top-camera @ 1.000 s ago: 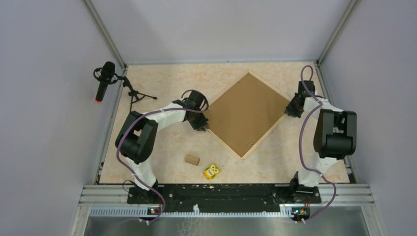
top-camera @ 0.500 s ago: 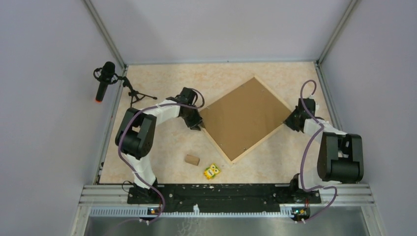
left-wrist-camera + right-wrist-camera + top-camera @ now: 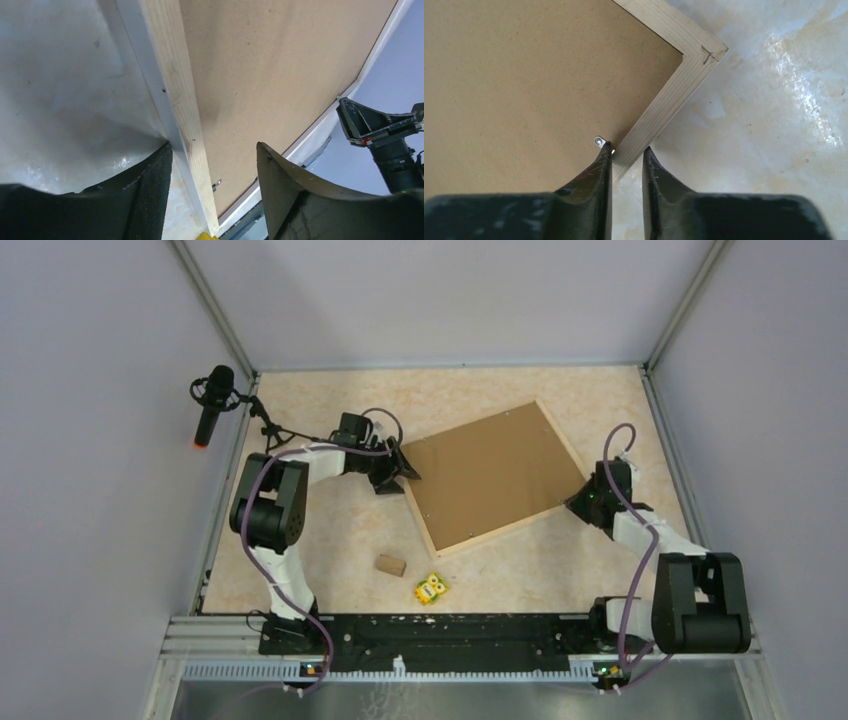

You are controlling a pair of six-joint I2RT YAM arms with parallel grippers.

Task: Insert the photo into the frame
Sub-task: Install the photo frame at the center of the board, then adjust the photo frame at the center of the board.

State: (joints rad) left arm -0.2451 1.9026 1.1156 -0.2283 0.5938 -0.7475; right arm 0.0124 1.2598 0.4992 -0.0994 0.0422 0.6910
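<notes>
Item: the frame [image 3: 418, 502]. Pale wood strips, large, rectangular. It is placed at the middle of the table [image 3: 330, 530], slightly to the right, back side up and skewed to the table's edges. Its opening is filled by a plain brown backing board [image 3: 492, 475]. A small metal tab [image 3: 598, 141] is seen on the board just inside the near strip.

Item: left gripper [image 3: 392, 472]. It is positioned at the frame's far left corner. In the left wrist view its fingers [image 3: 150, 190] are spread wide to either side of the wood strip, which is left released between them. Whether the left finger touches the strip's white face cannot be told.

Item: right gripper [image 3: 583, 498]. It is positioned at the frame's near right corner. Its fingers [image 3: 604, 165] are clenched on the near strip, just short of the mitred corner.

Item: small wooden block [image 3: 391, 565]. It is placed near the frame's near left corner.

Item: yellow owl figure [image 3: 431, 588]. It is placed just beside the block, nearer the bases.

Item: microphone [image 3: 212, 400]. It is mounted on a small stand at the far left edge.
</notes>
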